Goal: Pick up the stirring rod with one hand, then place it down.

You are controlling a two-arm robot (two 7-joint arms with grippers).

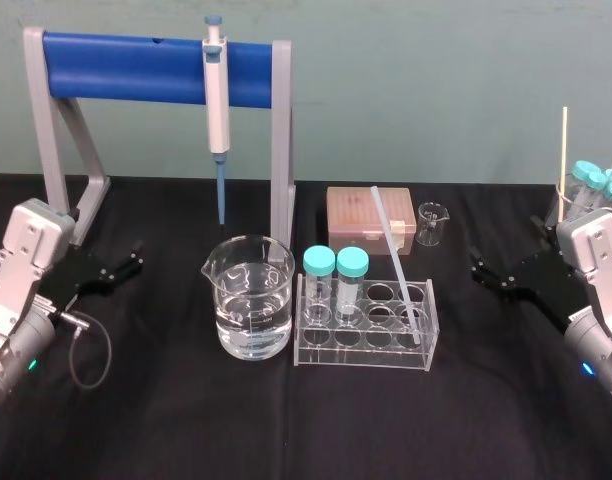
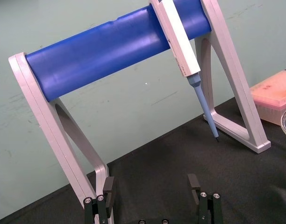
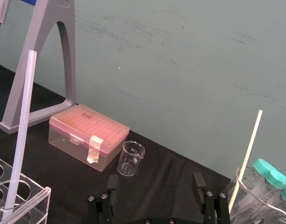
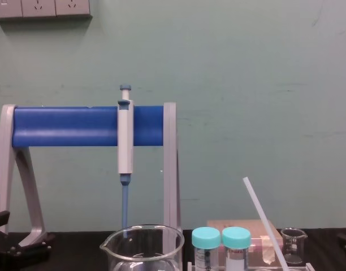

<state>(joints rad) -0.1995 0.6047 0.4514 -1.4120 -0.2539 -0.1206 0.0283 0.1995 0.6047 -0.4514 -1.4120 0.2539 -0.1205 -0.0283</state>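
The stirring rod is a thin white translucent stick that leans in the clear tube rack, its top tilted toward the pink box; it also appears in the right wrist view and the chest view. My right gripper hovers low over the black table to the right of the rack, open and holding nothing. My left gripper is at the far left beside the stand's foot, open and holding nothing.
A large beaker of water stands left of the rack, which holds two teal-capped tubes. Behind are a pink tip box, a small beaker and a pipette on the grey-blue stand. A beaker of tubes sits far right.
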